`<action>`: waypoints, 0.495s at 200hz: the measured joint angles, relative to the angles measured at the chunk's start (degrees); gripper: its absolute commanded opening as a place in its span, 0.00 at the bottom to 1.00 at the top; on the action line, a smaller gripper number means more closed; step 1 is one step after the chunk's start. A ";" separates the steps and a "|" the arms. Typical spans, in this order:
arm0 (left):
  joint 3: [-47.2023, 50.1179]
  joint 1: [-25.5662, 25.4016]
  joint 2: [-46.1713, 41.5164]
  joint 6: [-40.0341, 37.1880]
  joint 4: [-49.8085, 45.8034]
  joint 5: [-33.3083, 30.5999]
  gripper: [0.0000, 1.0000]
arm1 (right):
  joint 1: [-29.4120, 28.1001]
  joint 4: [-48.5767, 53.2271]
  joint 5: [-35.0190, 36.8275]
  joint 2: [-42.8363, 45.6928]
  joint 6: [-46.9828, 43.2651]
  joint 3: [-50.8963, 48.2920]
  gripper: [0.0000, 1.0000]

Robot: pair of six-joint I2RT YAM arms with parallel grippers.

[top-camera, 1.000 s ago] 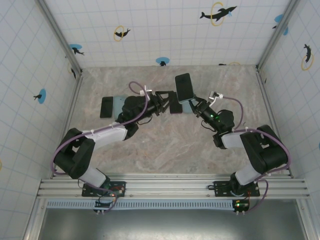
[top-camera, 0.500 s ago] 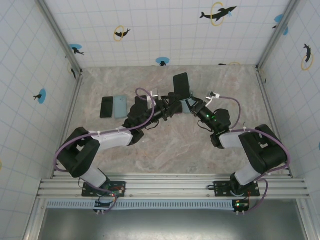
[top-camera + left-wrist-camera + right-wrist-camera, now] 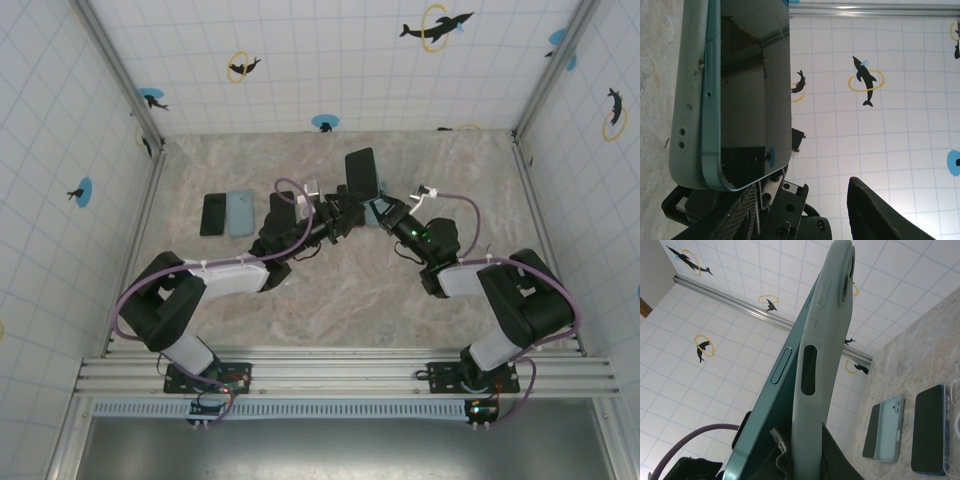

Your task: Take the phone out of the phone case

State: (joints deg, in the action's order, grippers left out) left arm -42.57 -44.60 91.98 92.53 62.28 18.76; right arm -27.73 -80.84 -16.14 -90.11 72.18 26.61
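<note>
**Right gripper** (image 3: 386, 211): clenched on the lower end of the phone case (image 3: 373, 203). It holds the case upright and clear of the surface (image 3: 330, 290). In the right wrist view the right gripper (image 3: 800, 460) sits at the bottom of the frame, and the pale green phone case (image 3: 826, 340) rises from it with the camera bump at the top.

**Phone** (image 3: 782, 385): still seated in the case at the upper end. Its darker teal frame stands away from the case at the lower end. In the top view the phone (image 3: 361, 175) shows its dark screen, facing the left arm.

**Left gripper** (image 3: 346, 210): released, just beside the lower end of the phone. In the left wrist view the left gripper (image 3: 800, 195) has its jaws apart. The lower corner of the phone (image 3: 755, 90) sits just above the mesh-padded finger. The phone case (image 3: 690, 90) lies behind the phone.

**Surface items**:
- A black handset (image 3: 212, 214) and a light blue case (image 3: 240, 213) lie side by side, well to the left.
- A further dark handset (image 3: 929, 432) lies flat beyond the grippers.
</note>
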 measured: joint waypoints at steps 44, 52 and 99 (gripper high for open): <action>0.00 0.00 1.77 0.87 1.38 -0.46 0.45 | -0.22 -0.15 -0.15 0.00 -0.02 0.00 0.00; 0.00 0.00 2.03 0.98 1.73 -0.61 0.44 | -0.31 -0.09 -0.02 0.00 -0.02 0.00 0.00; 0.00 -0.11 2.25 1.42 2.49 -2.54 0.38 | -0.96 -0.55 1.44 0.02 0.00 0.00 0.00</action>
State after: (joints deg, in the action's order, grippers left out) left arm -42.57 -44.71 94.24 93.95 64.77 16.23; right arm -28.69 -81.38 -14.70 -90.08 72.18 26.61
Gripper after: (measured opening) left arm 0.396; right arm 0.120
